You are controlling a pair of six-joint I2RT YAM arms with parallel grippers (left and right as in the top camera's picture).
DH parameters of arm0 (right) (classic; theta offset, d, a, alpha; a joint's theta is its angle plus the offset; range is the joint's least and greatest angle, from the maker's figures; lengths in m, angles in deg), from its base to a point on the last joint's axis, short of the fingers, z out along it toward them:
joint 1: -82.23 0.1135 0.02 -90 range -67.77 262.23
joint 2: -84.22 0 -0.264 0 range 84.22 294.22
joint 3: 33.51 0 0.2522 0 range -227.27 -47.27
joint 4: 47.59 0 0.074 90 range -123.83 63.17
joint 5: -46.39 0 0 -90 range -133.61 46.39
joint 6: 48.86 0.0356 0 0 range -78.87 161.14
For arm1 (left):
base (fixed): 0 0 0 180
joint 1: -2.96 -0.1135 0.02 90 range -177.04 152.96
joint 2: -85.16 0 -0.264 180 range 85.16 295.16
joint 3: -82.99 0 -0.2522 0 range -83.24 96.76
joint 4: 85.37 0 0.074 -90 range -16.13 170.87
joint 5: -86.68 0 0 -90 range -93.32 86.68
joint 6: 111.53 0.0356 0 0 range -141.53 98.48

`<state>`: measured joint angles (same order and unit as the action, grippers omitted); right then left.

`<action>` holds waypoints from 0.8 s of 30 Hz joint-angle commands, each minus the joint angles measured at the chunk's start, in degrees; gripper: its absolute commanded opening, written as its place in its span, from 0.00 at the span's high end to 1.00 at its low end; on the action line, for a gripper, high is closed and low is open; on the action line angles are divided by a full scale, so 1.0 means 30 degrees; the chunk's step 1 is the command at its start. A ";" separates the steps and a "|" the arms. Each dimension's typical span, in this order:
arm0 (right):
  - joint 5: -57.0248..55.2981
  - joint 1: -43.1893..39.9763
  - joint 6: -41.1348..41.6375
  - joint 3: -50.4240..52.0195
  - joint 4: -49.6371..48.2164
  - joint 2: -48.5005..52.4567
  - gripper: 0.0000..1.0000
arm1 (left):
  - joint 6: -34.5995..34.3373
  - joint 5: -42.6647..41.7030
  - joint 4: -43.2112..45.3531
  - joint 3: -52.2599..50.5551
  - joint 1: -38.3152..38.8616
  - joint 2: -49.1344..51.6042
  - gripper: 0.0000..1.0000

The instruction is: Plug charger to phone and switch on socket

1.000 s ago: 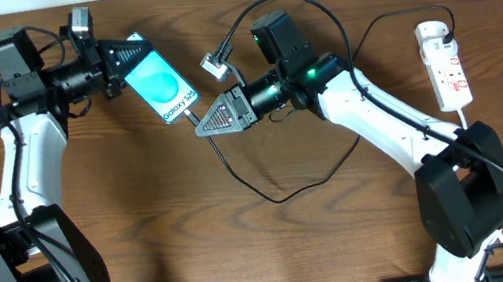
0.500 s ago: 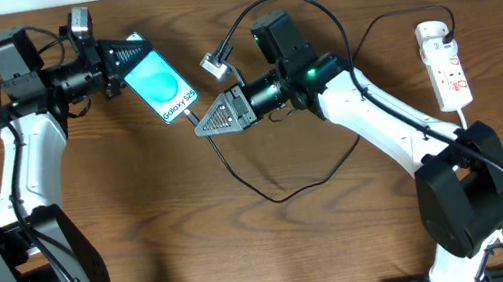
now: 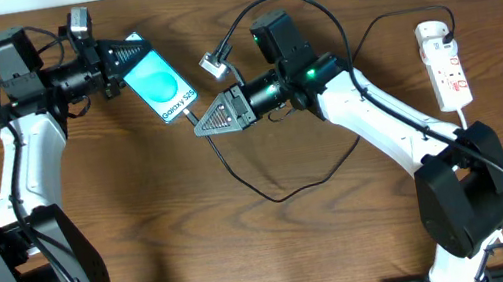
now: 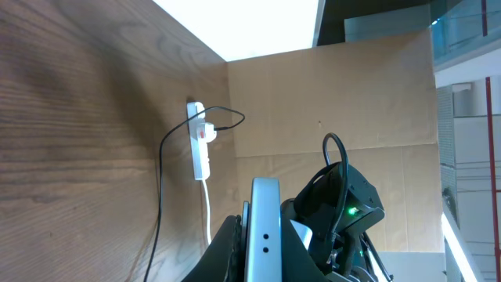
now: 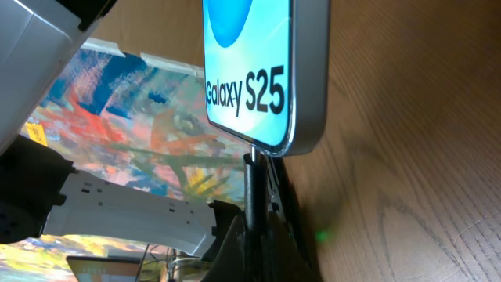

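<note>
The phone is held slanted in the air above the back left of the table, its cyan screen up, and my left gripper is shut on its far end. Seen from the left wrist, the phone's silver edge stands between the dark fingers. My right gripper is shut on the charger's black plug. The plug's tip meets the phone's lower edge by the "Galaxy S25" text. The charger cable loops across the table toward the socket, a white power strip at the far right. The strip's switch state is too small to read.
A white cord leaves the socket past the right arm's base. A small silver wrist camera is mounted above the right gripper. Robot cables arch over both arms. The left wrist view shows the socket against a cardboard wall.
</note>
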<state>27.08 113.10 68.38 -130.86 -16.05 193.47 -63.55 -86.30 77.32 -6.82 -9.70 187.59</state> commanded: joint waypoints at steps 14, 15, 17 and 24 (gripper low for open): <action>0.1129 0.0066 -0.0029 0.0015 -0.0015 -0.0073 0.99 | -0.0095 -0.0627 0.0080 0.0095 0.0036 0.0109 0.93; 0.1115 0.0066 -0.0036 0.0015 -0.0015 -0.0073 0.99 | -0.0095 -0.0627 0.0080 0.0095 0.0036 0.0109 0.93; 0.1086 0.0066 -0.0036 0.0015 -0.0015 -0.0073 0.99 | -0.0095 -0.0627 0.0080 0.0095 0.0036 0.0109 0.93; 0.0175 0.0066 -0.0255 0.0015 0.0590 -0.0073 0.99 | -0.0109 -0.0634 0.0073 0.0095 0.0036 0.0109 0.93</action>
<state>28.31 113.12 68.31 -130.86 -14.91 193.47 -63.55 -86.39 77.28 -6.82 -9.68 187.59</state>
